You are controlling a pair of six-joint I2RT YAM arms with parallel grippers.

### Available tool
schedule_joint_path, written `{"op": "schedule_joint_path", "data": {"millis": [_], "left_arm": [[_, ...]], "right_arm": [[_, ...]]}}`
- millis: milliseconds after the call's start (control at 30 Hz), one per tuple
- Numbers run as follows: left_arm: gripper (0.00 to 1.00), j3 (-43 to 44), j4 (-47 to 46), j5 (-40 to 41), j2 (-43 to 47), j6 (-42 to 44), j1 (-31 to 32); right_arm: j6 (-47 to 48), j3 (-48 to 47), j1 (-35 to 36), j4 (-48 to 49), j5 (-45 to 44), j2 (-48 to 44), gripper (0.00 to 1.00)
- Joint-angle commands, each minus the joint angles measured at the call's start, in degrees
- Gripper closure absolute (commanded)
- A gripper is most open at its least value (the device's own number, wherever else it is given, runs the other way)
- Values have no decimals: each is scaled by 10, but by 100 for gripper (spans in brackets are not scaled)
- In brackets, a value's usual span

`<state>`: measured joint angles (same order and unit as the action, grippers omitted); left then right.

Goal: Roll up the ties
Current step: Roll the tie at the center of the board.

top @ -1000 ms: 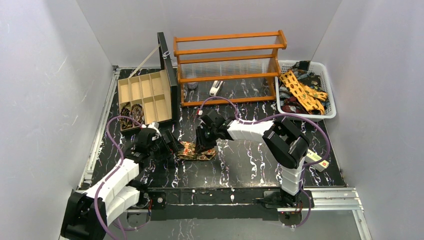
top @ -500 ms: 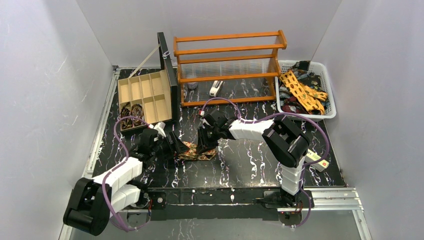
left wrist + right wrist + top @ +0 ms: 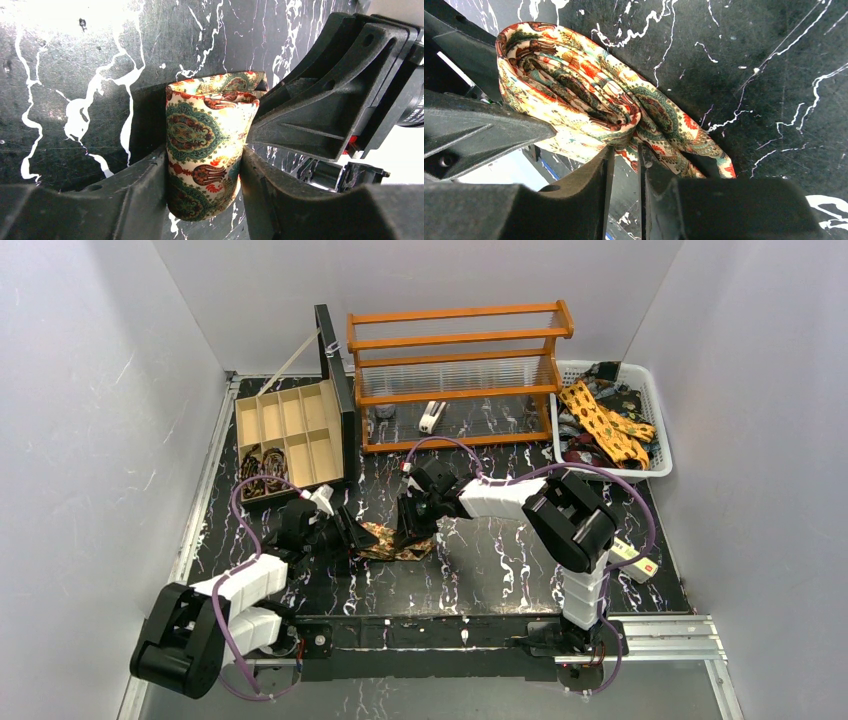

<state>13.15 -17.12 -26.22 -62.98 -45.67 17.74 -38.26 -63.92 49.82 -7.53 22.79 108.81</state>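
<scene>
Tie (image 3: 392,540): cream paisley, red-green motifs, wound into a loose coil on the table (image 3: 500,570), 7 o'clock from centre. Left gripper (image 3: 202,172), at its 9 o'clock, clamps the coil's sides. Right gripper (image 3: 624,160), at its 1 o'clock, pinches a fold.

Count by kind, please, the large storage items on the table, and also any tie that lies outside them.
Compartment box: 1
Orange rack: 1
White basket: 1
Partly rolled tie: 1
Total: 4
</scene>
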Motion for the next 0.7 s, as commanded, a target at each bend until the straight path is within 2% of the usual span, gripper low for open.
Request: {"op": "schedule_joint_path", "data": {"millis": [0,133,233,367,467,567,667], "left_arm": [[55,-4,-18,-12,-3,1,-4],[63,8,16,12,4,11,-4],[67,15,47,43,23,4,-4],[67,17,64,64,51,-11,-4],[67,21,74,66,56,-15,-3],[67,26,77,67,53,-15,-3],[67,31,77,69,49,-20,-3]], "right_arm": [[6,6,-4,-7,-10,12,68],[-1,0,-8,-7,9,6,67],[-4,-2,-12,-1,22,-22,62],[8,11,-15,4,-1,-73,57],[19,26,-15,-17,-62,-93,57],[33,37,-15,-33,-109,-85,58],[43,25,-15,-44,-100,-56,62]]}}
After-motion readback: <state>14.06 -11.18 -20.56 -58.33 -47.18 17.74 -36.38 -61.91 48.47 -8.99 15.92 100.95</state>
